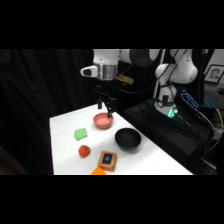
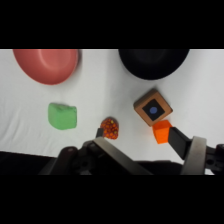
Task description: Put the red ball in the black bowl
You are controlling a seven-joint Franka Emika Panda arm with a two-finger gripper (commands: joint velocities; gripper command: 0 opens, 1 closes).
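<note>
I am seeing the red ball (image 1: 84,150) sitting near the surface's (image 1: 150,160) front-left edge, well apart from the black bowl (image 1: 128,139). The gripper (image 1: 106,107) is hovering high over the surface, fingers spread and empty. The ball is looking light, hard and prone to rolling (I would pinch across its middle).

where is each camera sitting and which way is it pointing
Side view: stands beside the table, looking across and down; the arm shows from above with its gripper high over the table.
Wrist view: rides the wrist, looking down at the table; the black linkage and open fingers rise from the bottom edge.
Shared: red ball, black bowl, green block, pink-red bowl.
</note>
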